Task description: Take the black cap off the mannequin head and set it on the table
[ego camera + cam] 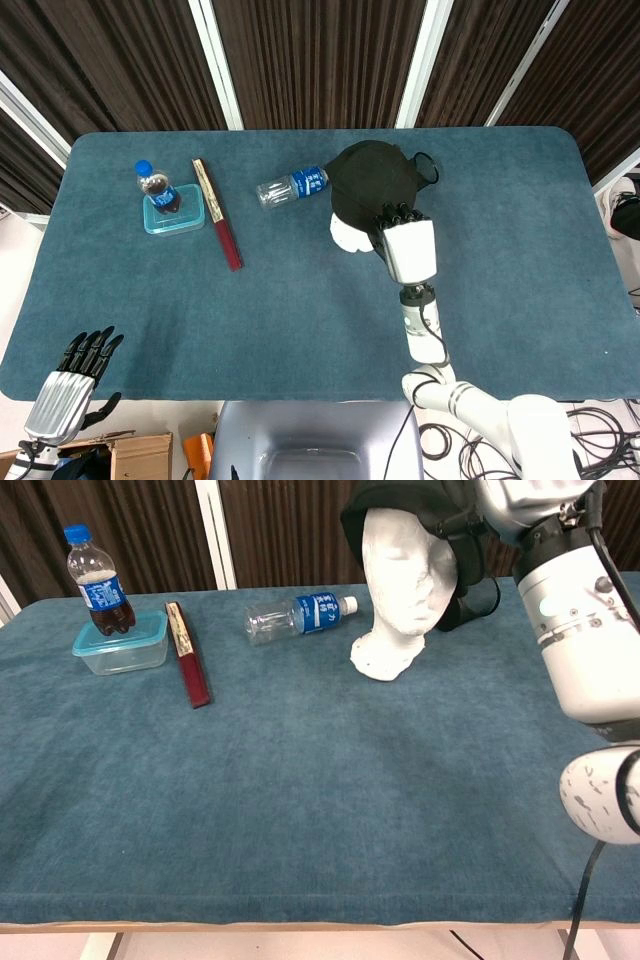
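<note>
The black cap [370,180] sits on top of the white mannequin head [400,565], which stands at the back of the table, right of the middle. The cap [400,502] is tipped back, so the face shows in the chest view. My right hand [408,248] is over the head's right side and its fingers [462,522] grip the cap's edge. The head's white base [349,236] shows below the cap in the head view. My left hand [68,385] hangs off the table's front left corner, holding nothing, with its fingers apart.
A clear water bottle [298,615] lies on its side just left of the mannequin head. Further left are a dark red stick-like case [187,655] and a cola bottle [95,580] standing on a clear lidded box [120,645]. The blue table cloth [300,800] covers the table.
</note>
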You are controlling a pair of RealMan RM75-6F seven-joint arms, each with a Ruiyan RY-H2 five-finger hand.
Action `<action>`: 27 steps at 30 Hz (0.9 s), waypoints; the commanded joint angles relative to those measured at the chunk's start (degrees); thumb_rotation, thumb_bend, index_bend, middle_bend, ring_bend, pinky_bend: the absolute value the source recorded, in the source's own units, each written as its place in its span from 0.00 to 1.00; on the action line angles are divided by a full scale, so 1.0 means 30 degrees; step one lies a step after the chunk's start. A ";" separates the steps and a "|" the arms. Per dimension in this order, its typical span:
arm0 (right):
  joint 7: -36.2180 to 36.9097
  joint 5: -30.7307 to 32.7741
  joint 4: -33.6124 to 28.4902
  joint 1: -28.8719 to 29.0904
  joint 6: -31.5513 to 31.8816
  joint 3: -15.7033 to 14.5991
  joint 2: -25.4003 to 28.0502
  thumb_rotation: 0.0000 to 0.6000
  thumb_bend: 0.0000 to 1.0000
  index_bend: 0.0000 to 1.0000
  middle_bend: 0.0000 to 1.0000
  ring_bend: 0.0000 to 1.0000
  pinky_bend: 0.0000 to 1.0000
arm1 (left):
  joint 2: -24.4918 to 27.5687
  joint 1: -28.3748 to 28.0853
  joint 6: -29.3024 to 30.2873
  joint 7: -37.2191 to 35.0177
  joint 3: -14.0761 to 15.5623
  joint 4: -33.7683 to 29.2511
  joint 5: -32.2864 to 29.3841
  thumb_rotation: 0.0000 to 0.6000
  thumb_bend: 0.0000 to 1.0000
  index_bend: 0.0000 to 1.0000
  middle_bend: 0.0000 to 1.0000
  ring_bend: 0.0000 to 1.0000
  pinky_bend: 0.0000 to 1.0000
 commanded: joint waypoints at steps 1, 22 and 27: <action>0.0362 0.0123 0.0628 0.0316 0.0113 -0.0093 -0.0127 1.00 0.23 0.97 0.71 0.66 0.98 | -0.0009 0.0004 0.0001 -0.0014 -0.0010 0.0014 -0.0023 1.00 0.30 0.00 0.00 0.05 0.08; -0.0736 -0.0887 0.3524 0.2269 0.1746 -0.1487 0.1500 1.00 0.49 1.00 0.77 0.73 1.00 | 0.0004 0.0039 0.0184 -0.0245 0.0027 0.0114 0.0072 1.00 0.30 0.00 0.00 0.05 0.08; -0.1591 -0.1613 0.2815 0.2287 0.2888 -0.2028 0.2828 1.00 0.49 1.00 0.77 0.73 1.00 | 0.0022 0.0044 0.0212 -0.0338 0.0047 0.0157 0.0101 1.00 0.30 0.00 0.00 0.05 0.08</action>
